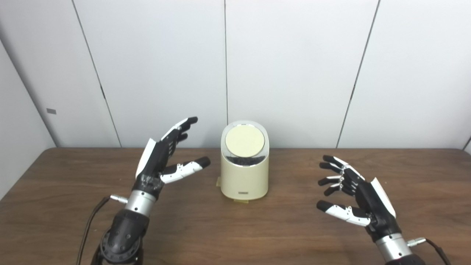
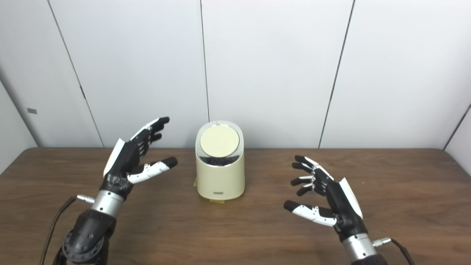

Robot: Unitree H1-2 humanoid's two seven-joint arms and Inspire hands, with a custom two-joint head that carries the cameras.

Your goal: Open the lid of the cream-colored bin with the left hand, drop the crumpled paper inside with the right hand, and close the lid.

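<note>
Here, bin (image 1: 244, 173) lid (image 1: 244, 140) down; left robot hand (image 1: 162, 156), right robot hand (image 1: 355, 193) spread, empty.

Cream-colored bin (image 1: 244, 173) stands upright, lid (image 1: 244, 141) closed.
</note>
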